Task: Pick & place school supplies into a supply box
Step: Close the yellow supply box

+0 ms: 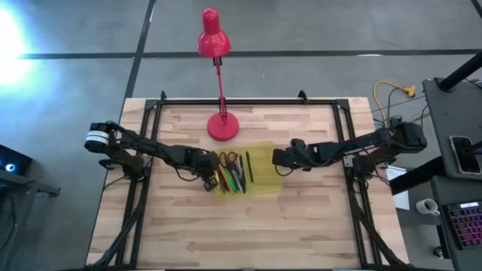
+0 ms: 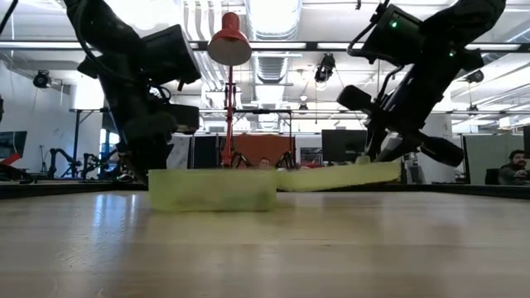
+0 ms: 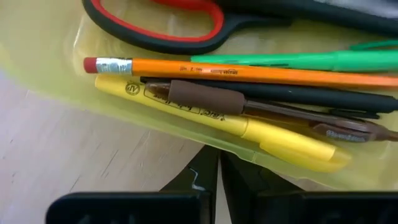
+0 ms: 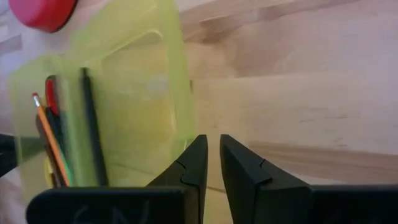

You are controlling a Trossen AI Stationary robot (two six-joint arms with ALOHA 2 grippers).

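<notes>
The supply box [image 1: 245, 177] lies open at mid-table, translucent yellow-green. Its base [image 2: 213, 190] rests flat. Inside lie school supplies: red-handled scissors [image 3: 155, 31], an orange pencil [image 3: 249, 71], a green marker [image 3: 323, 60], dark pens [image 3: 298, 94] and a yellow marker [image 3: 249, 127]. The hinged lid [image 2: 339, 176] reaches toward the table's right, with its free end raised. My left gripper [image 3: 217, 174] is shut at the base's left rim. My right gripper [image 4: 213, 162] is at the lid's free edge, nearly shut. My left gripper's shut fingertips [image 3: 208, 158] meet the outer rim of the base's left long side [image 3: 186, 140], slanting down from the table's left. The base stays flat on the table. My right gripper has the lid's free long edge [image 4: 188, 134] at its fingertips, slanting down from the table's right. Its own fingers hide the exact pinch. That edge is held off the table [image 2: 389, 170], and the lid slopes down to the hinge.
A red desk lamp stands just behind the box, its base [image 1: 223, 126] on the table and its shade [image 1: 213, 38] beyond the far edge. Bare wooden tabletop [image 1: 248, 233] lies in front of the box. Black frame rails [image 1: 143, 196] run along both sides.
</notes>
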